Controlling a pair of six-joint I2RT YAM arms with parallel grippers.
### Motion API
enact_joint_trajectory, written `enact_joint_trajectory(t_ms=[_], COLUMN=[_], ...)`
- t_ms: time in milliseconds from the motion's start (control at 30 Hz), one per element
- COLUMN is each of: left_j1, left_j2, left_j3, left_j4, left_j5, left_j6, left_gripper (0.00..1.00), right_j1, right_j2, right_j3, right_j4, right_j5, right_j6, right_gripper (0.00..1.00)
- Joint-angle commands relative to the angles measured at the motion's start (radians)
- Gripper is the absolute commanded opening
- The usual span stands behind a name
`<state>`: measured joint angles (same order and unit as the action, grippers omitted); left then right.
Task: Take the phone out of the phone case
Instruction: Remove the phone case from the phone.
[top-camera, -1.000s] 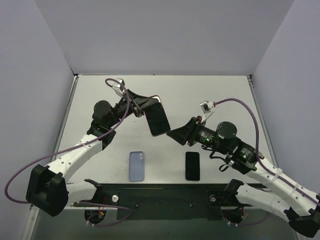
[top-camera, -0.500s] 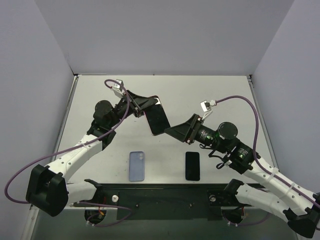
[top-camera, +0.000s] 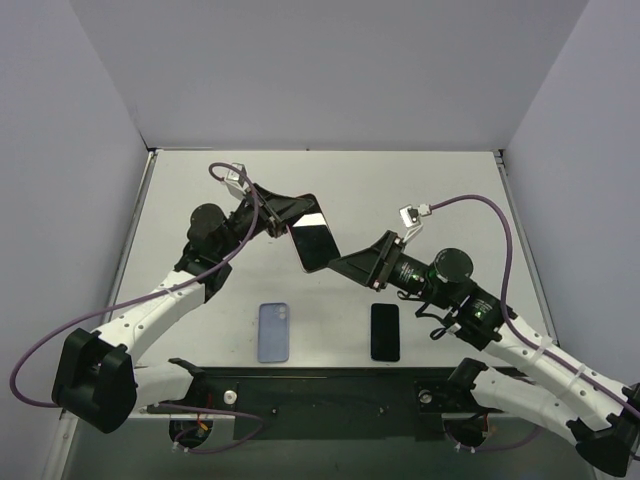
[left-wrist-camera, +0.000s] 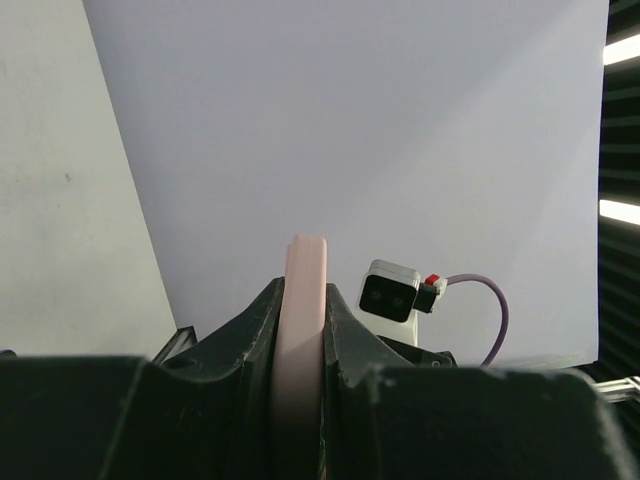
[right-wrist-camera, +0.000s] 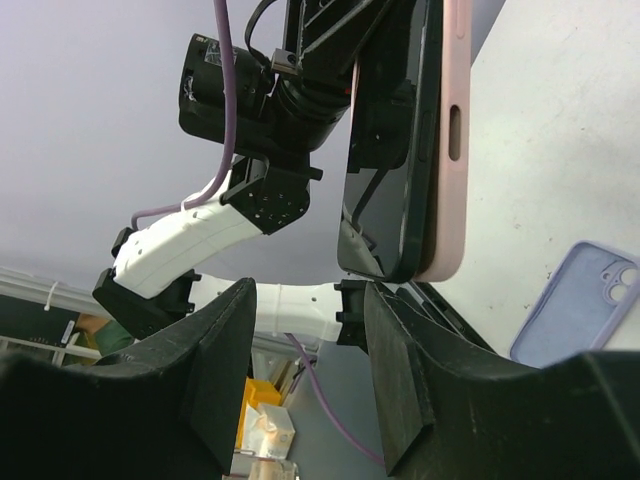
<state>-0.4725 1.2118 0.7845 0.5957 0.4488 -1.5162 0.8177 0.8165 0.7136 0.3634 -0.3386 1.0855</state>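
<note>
My left gripper (top-camera: 292, 214) is shut on a pink phone case (top-camera: 322, 268) with a black phone (top-camera: 312, 240) in it, held tilted above the table. In the left wrist view the pink case (left-wrist-camera: 302, 330) stands edge-on, pinched between the two dark fingers. My right gripper (top-camera: 345, 266) is open, its tips just right of the phone's lower end. In the right wrist view the phone (right-wrist-camera: 395, 150) and the pink case (right-wrist-camera: 450, 140) hang just above the open fingers (right-wrist-camera: 395, 380), not between them.
A lilac phone case (top-camera: 273, 331) and a black phone (top-camera: 385, 331) lie flat near the table's front edge. The lilac case also shows in the right wrist view (right-wrist-camera: 580, 305). White walls enclose the table on three sides.
My right gripper has barely moved beside the phone's lower end. My left gripper has tilted the phone a little more upright and shifted slightly.
</note>
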Motion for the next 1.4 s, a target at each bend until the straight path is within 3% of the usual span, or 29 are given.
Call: enact_joint_trajectory(t_ms=[0, 567, 833, 1200, 1333, 1367], left_j1=[0.009, -0.012, -0.095, -0.201, -0.198, -0.195], left_j2=[-0.035, -0.038, -0.006, 0.052, 0.06, 0.061], left_j3=[0.018, 0.018, 0.032, 0.07, 0.113, 0.116], left_j4=[0.139, 0.176, 0.161, 0.233, 0.216, 0.214], left_j5=[-0.009, 0.01, 0.011, 0.066, 0.116, 0.126], left_j6=[-0.047, -0.081, -0.044, -0.022, 0.005, 0.011], left_gripper=[0.0, 0.0, 0.0, 0.0, 0.0, 0.0], right_j1=[-0.005, -0.026, -0.038, -0.086, -0.1, -0.101], right_j2=[-0.04, -0.036, -0.014, 0.111, 0.139, 0.138], right_j3=[-0.011, -0.002, 0.01, 0.0, -0.016, -0.02], right_j4=[0.045, 0.049, 0.098, 0.304, 0.365, 0.365], right_j5=[0.004, 0.0, -0.01, -0.083, -0.106, -0.109], right_j6=[0.001, 0.007, 0.034, 0.134, 0.165, 0.163], right_gripper=[0.43, 0.43, 0.42, 0.3, 0.18, 0.1])
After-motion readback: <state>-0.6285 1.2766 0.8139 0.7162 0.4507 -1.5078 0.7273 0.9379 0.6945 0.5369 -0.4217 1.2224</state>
